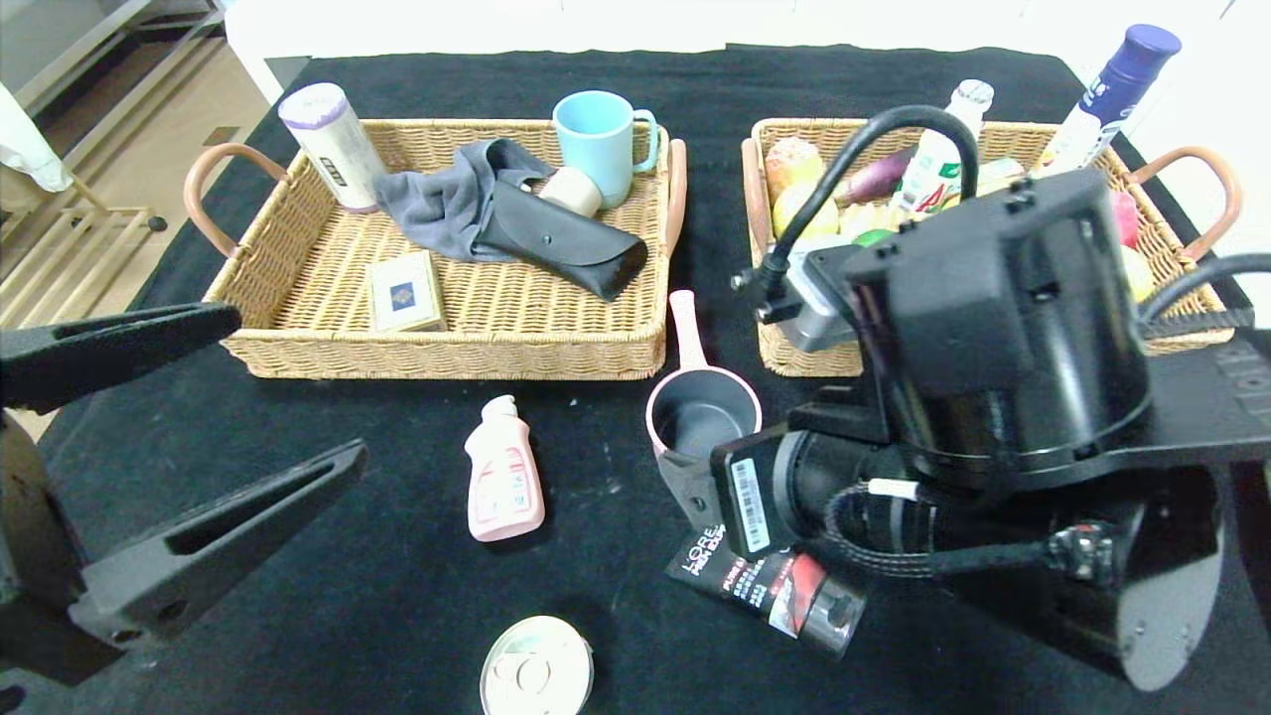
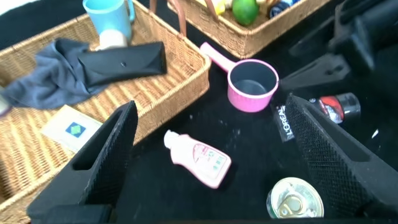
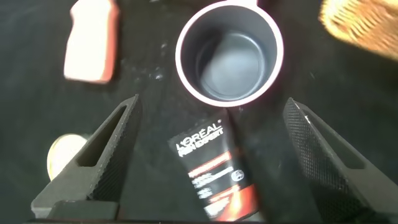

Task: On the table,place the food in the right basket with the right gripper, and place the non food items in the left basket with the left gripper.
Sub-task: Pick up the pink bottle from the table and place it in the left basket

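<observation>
Loose on the black table lie a pink bottle (image 1: 504, 484), a pink pot (image 1: 703, 409), a black L'Oreal tube (image 1: 770, 586) and a tin can (image 1: 536, 670). My left gripper (image 1: 298, 387) is open and empty, above the table left of the bottle (image 2: 199, 158). My right arm (image 1: 993, 397) hangs over the pot and tube. In the right wrist view my right gripper (image 3: 208, 162) is open, its fingers either side of the tube (image 3: 211, 162), with the pot (image 3: 229, 53) just beyond.
The left basket (image 1: 447, 348) holds a blue mug (image 1: 596, 139), grey cloth, black case (image 1: 561, 238), roll and small box. The right basket (image 1: 794, 357) holds fruit and a white bottle. A blue-capped bottle (image 1: 1112, 89) stands at the back right.
</observation>
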Available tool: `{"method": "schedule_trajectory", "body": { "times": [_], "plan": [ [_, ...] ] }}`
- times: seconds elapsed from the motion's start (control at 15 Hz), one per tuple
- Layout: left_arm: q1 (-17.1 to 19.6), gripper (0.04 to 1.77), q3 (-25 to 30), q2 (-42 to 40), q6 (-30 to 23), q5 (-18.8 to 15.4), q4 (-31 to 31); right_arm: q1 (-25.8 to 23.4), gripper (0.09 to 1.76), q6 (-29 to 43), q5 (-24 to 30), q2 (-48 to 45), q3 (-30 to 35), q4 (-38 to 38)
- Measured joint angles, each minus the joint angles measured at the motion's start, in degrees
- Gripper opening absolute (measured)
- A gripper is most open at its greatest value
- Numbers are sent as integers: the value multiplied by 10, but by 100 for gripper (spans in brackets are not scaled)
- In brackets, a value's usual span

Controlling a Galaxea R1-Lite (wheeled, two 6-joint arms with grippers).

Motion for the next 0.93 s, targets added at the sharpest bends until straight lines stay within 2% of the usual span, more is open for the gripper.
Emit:
{"method": "schedule_trajectory", "body": {
  "times": [0.2, 0.33, 0.4, 0.67, 0.93],
  "plan": [
    [4, 172, 3, 19, -1, 0, 1, -74, 167, -72, 152, -64, 138, -145],
    [5, 172, 7, 30, -1, 1, 0, -114, 168, -93, 249, -99, 203, -197],
    [5, 172, 7, 34, -1, 2, 1, -131, 169, -104, 279, -111, 225, -214],
    [4, 172, 15, 44, -1, 4, 1, -177, 170, -134, 348, -146, 281, -264],
    [2, 172, 30, 45, 0, 41, 1, -190, 170, -143, 381, -194, 327, -271]
  ]
}}
